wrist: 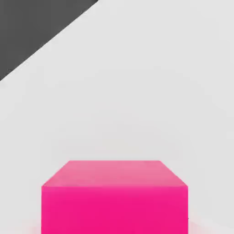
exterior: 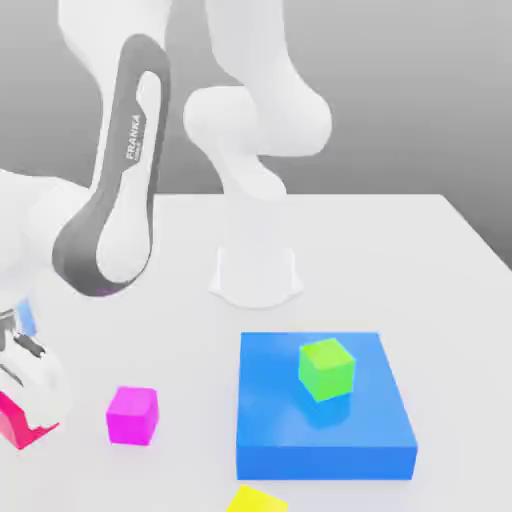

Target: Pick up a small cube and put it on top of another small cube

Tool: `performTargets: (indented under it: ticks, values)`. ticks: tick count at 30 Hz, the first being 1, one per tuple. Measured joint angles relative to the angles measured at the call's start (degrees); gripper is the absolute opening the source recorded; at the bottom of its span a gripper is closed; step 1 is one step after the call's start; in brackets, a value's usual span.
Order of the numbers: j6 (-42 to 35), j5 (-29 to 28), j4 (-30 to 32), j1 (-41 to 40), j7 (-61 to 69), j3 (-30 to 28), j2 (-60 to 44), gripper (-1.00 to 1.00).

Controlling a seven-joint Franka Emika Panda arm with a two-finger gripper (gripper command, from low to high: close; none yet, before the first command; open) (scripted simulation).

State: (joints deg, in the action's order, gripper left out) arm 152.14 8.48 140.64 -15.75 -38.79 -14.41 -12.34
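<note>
Colleague: Where is your gripper, and what does it do now?

Me: My gripper [exterior: 22, 405] is low over the table [exterior: 430, 260], far from the flat blue block [exterior: 270, 440], toward the exterior view's left. The jaws are closed narrow, and the small cube [wrist: 114, 196] sits directly under my hand. I judge that I have it between the fingers, but the contact itself I cannot see.

Colleague: How will this cube handle?

Me: I think it is light and stiff, with flat, plain faces. It should not bend or break. Smooth sides can slip, so I want the pads on two opposite side faces, near the middle height, and the top face level.

Colleague: What else is around?

Me: Between me and the blue block lies a purplish magenta cube [exterior: 133, 415], apart from both. On top of the blue block stands a green cube [exterior: 327, 368], tilted a little against the block's edges. Just in front of the block, a yellow piece [exterior: 257, 500] shows at the edge of the exterior view.

Colleague: And the task?

Me: Stacking is not yet done. The lift comes first, I believe.
</note>
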Motion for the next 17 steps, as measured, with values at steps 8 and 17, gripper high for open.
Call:
performTargets:
  ticks: [8,17]
  values:
    - [-0.29,-9.28,13.99,3.68,10.6,1.9,15.12,-1.0]
    - [9.9,-4.33,14.7,2.99,15.4,3.86,5.42,1.0]
